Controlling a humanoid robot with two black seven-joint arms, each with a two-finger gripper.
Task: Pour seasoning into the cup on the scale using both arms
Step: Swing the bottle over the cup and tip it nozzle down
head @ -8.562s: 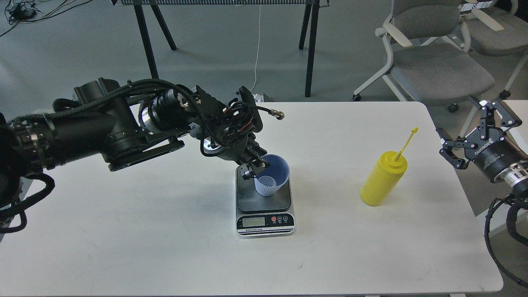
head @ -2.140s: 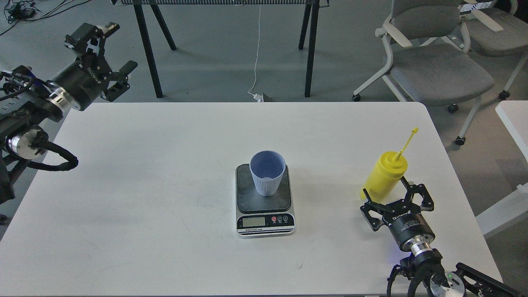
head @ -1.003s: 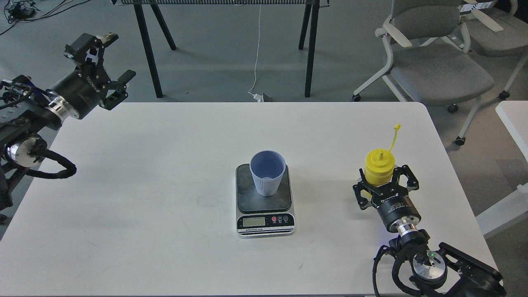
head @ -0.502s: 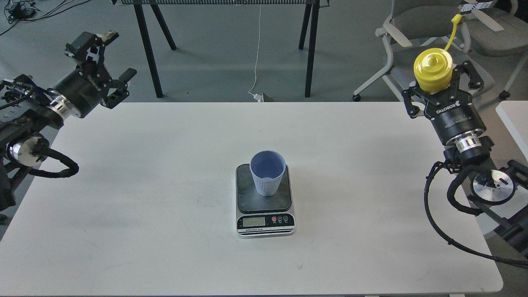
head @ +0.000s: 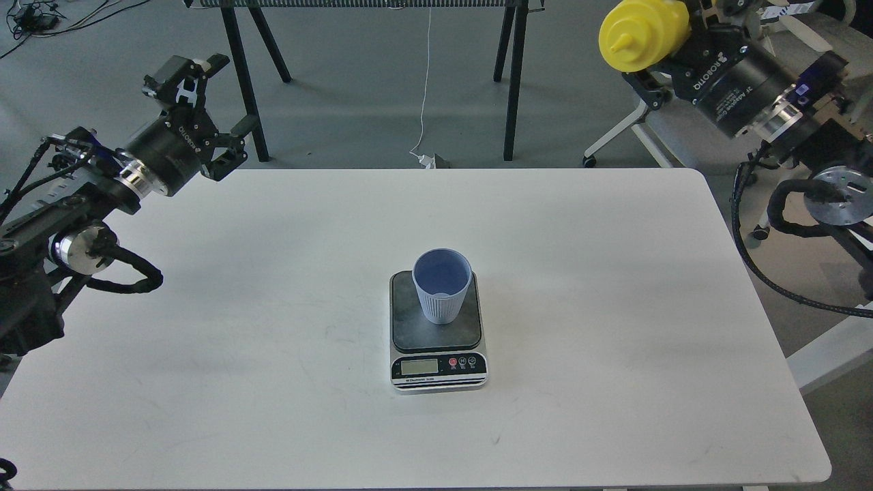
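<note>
The pale blue ribbed cup [head: 442,284] stands upright on the dark top plate of the scale [head: 438,365], at the middle of the white table [head: 273,307]. My right gripper [head: 672,37] is shut on the yellow seasoning bottle [head: 641,33] and holds it high at the top right, past the table's far edge, tilted with its cone nozzle pointing left. The cap strap is hidden. My left gripper [head: 204,102] is open and empty above the table's far left corner.
Grey office chairs [head: 723,116] stand behind the table's right side. Black legs of another table [head: 511,82] stand on the floor behind. A white cable [head: 426,88] hangs down to the floor there.
My right gripper closed on the bottle, lifted it off the table and swung it up to the top right, tipping the nozzle leftwards. My left gripper moved up and far left, away from the cup, and opened.
</note>
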